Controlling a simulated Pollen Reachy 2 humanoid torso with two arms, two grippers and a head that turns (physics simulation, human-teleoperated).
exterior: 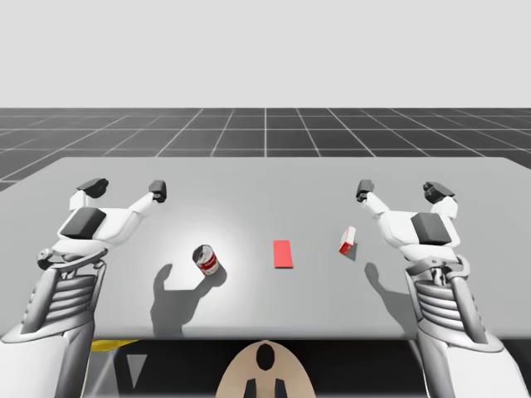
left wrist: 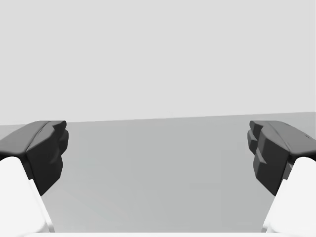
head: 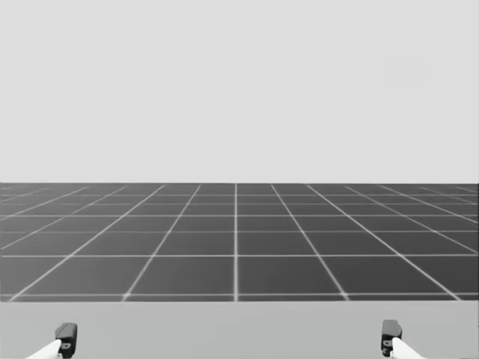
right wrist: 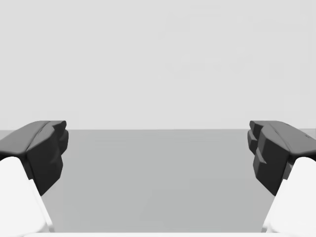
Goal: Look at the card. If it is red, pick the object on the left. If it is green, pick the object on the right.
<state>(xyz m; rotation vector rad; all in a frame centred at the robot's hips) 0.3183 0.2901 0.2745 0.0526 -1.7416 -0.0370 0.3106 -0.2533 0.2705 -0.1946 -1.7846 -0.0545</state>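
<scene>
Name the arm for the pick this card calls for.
Left. The card is red, so take the red and white can on the left. My left gripper is open on that side; my right gripper sits beyond the card.

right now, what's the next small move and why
Probably tilt the head down: the head view looks out at the far floor, while the red card lies nearer on the table, between the can and the red-and-white box.

My left claw (left wrist: pixel 157 143), dark fingers (left wrist: pixel 43 148) wide apart, grey table (left wrist: pixel 158 192) ahead between them.
</scene>
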